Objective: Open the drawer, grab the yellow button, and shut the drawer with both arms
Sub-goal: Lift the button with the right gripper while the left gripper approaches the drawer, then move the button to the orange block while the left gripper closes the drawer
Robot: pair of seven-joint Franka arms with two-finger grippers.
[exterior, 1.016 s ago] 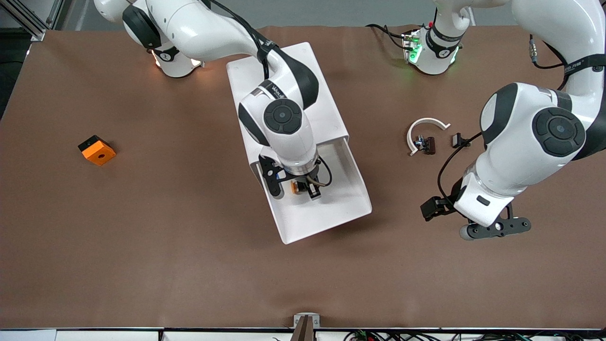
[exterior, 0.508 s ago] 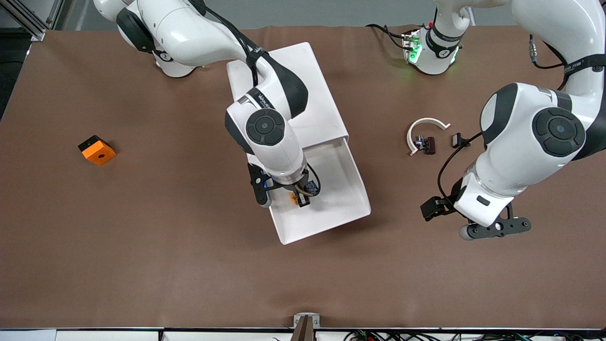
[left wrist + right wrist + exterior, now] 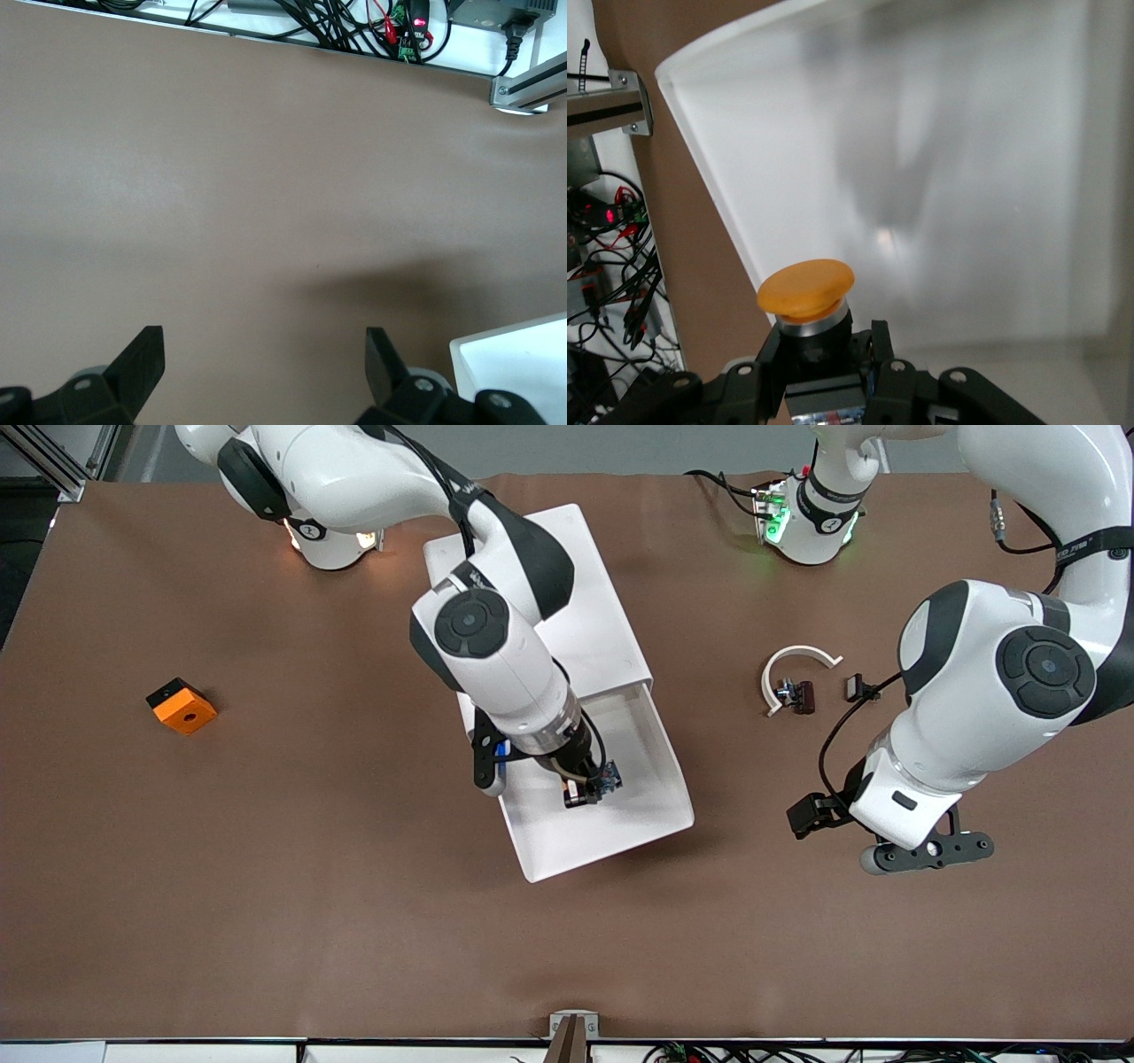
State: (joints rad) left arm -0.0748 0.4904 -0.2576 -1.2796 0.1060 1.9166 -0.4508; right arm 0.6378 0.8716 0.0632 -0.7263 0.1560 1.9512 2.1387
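The drawer stands pulled out of the white cabinet at the centre of the front view, its tray slanting toward the lower middle of the frame. The right gripper hangs over the open tray, clamped on the button; in the right wrist view the orange cap sits in the lower centre of the frame, with the dark body pinched between the black fingers and the white drawer floor filling the upper right. In the front view the button shows only as a small dark piece at the gripper's tip, lifted clear of the tray.

The left arm waits at the right edge of the front view, its left gripper over the bare brown surface. The left wrist view shows its fingers spread wide apart and holding nothing, with a corner of the drawer at the lower right.

An orange block lies at the middle left of the front view. A white arc with small black clips lies in the upper right, well apart from the cabinet.
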